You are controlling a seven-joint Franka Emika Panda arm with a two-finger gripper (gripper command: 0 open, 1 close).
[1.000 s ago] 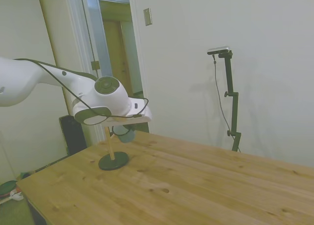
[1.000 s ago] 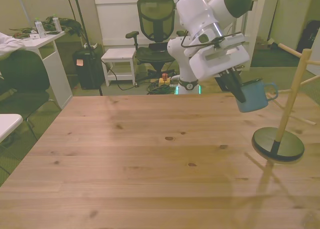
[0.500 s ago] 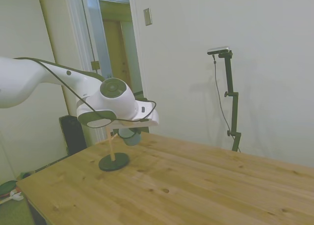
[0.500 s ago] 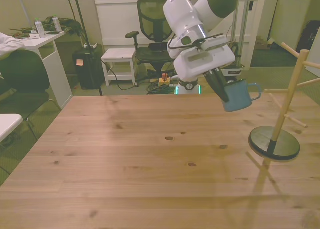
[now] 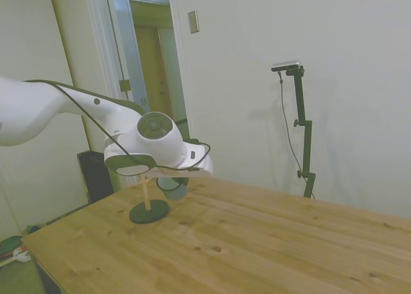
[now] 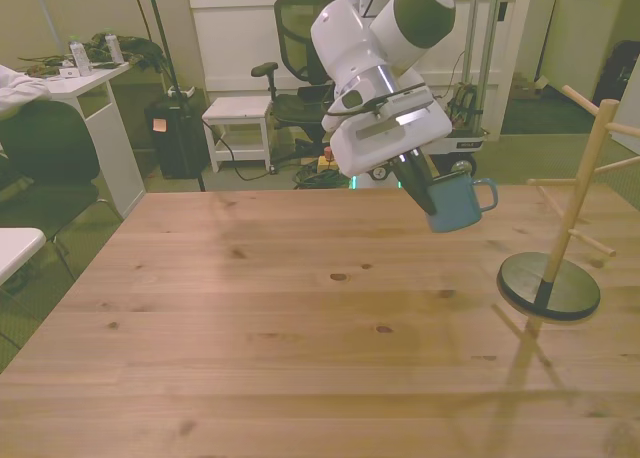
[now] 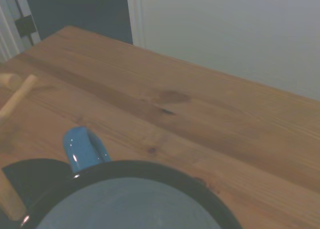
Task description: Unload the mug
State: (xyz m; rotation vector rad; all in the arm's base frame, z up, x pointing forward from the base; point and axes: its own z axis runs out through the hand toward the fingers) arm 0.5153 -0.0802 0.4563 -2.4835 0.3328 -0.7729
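End effector (image 6: 425,190) grips the mug (image 6: 452,202) nearly upright, handle toward the peg stand (image 6: 555,263).

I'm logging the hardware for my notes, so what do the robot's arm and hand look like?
The arm is glossy white with rounded links and a dark round cap at one joint. A thin black cable loops along it to the wrist. The hand has a white boxy body and two dark, narrow fingers.

We see our white arm (image 6: 375,23) reaching out over the table, wrist angled downward. Our gripper (image 6: 428,190) hangs above the surface, fingers clamped on a held load.
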